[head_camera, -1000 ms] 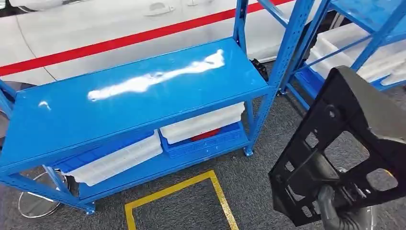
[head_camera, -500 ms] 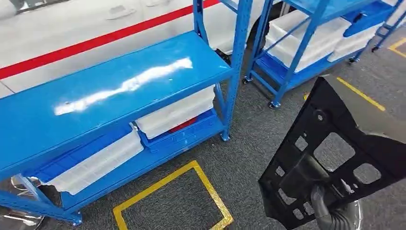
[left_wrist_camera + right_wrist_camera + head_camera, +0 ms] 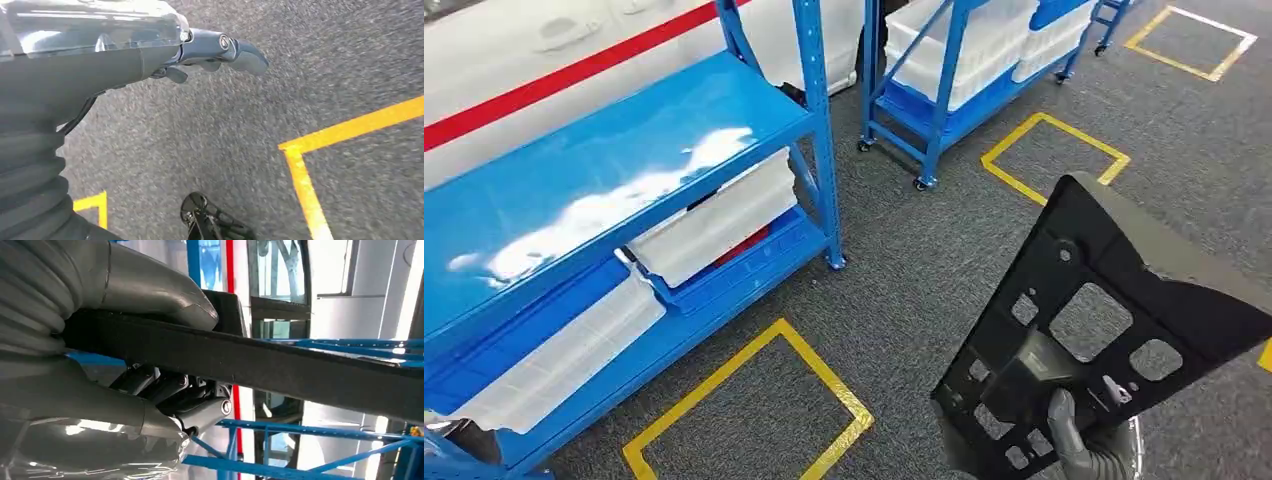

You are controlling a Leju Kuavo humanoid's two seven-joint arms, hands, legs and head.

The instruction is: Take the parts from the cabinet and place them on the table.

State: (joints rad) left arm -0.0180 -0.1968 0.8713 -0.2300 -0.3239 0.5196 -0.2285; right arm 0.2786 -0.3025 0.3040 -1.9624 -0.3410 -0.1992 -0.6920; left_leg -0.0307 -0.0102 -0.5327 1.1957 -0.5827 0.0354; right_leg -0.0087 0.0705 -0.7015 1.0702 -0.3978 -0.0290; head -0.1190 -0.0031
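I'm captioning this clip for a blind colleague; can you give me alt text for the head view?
The robot's right hand holds a flat black part with cut-out holes, tilted up over grey carpet marked with yellow taped squares. To the left stands a blue shelf rack with white bins on its lower level; a second blue rack stands farther back.
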